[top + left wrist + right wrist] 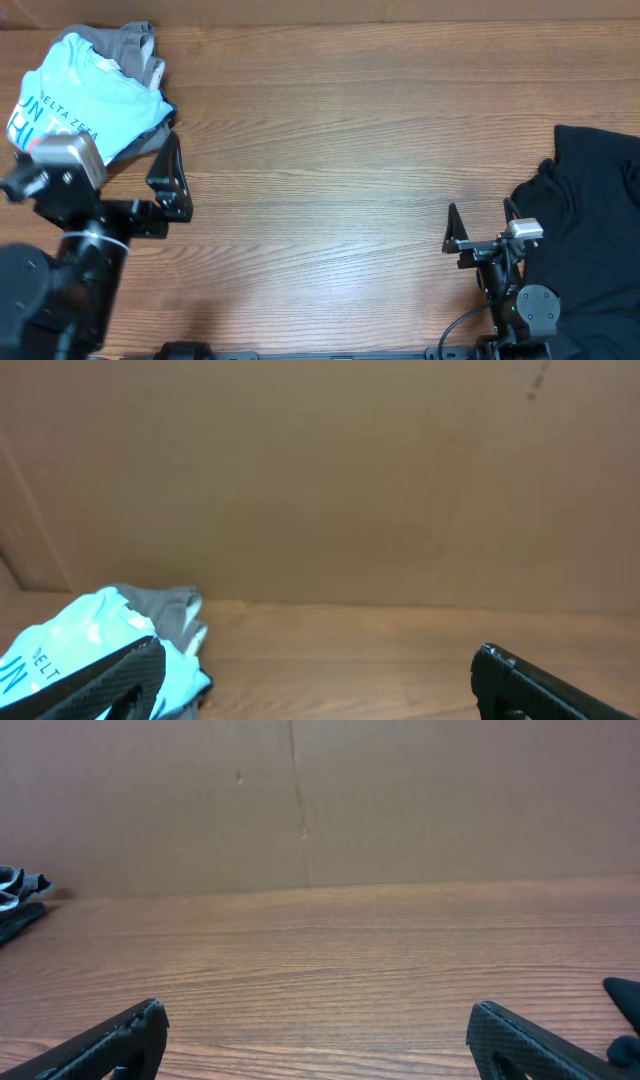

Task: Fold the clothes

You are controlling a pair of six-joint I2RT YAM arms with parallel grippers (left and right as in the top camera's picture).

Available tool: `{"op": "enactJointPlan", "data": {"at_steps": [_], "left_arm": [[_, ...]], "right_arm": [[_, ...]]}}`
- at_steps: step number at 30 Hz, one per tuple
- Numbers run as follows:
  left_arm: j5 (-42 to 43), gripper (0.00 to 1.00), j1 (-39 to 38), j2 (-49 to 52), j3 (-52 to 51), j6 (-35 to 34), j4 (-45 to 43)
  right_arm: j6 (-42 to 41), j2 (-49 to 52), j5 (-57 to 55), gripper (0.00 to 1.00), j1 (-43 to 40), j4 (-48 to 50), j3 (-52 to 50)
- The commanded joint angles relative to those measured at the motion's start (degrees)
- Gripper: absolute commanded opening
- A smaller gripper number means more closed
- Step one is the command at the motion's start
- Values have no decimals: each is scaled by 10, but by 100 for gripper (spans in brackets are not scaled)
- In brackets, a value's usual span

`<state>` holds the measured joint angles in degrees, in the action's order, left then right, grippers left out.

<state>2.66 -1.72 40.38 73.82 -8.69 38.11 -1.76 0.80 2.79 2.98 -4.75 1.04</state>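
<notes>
Left gripper (172, 185): jaws stand wide apart with nothing between them; the left wrist view shows bare tabletop and wall in the gap, with the light blue and grey T-shirts reaching into it at the lower left. Its upper finger (170, 160) points toward the far edge, with the tip high above the table, well clear of the light blue T-shirt (90, 95).

Right gripper (481, 225): jaws also spread wide and empty, hovering over bare wood at the near right of the table (320, 150). Its right finger (510, 215) lies just beside the left hem of the black T-shirt (590, 230), which lies rumpled along the table's right edge.

The light blue T-shirt sits bunched at the far left corner, printed lettering facing up. It rests on top of a grey T-shirt (135, 45), whose folds show beyond it on the far side.

The right wrist view picks up a scrap of the black T-shirt (625, 995) at its right margin. A plain brown wall (400, 800) stands behind the table.
</notes>
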Motion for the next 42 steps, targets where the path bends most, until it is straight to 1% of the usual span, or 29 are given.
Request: {"op": "enactJointPlan", "data": {"at_steps": [1, 9, 16, 25, 31, 32, 42], "left_arm": [[-9, 100, 16, -79, -114, -1, -54], [-16, 100, 28, -257, -349, -2, -191], [-16, 100, 29, -396, -519, -4, -256], [-7, 100, 29, -402, -650, -8, -337], [-5, 100, 28, -402, -737, -7, -363], [-7, 100, 28, -402, -735, -8, -337], [-12, 100, 28, -401, -735, -8, -338]], "right_arm": [[-3, -5, 3, 100, -3, 2, -6], [-3, -5, 3, 100, -3, 2, -6], [-3, -5, 3, 100, -3, 2, -6], [-3, -5, 3, 100, -3, 2, -6], [-3, -5, 3, 100, -3, 2, -6], [-3, -5, 3, 100, -3, 2, -6], [-3, -5, 3, 100, -3, 2, -6]]}}
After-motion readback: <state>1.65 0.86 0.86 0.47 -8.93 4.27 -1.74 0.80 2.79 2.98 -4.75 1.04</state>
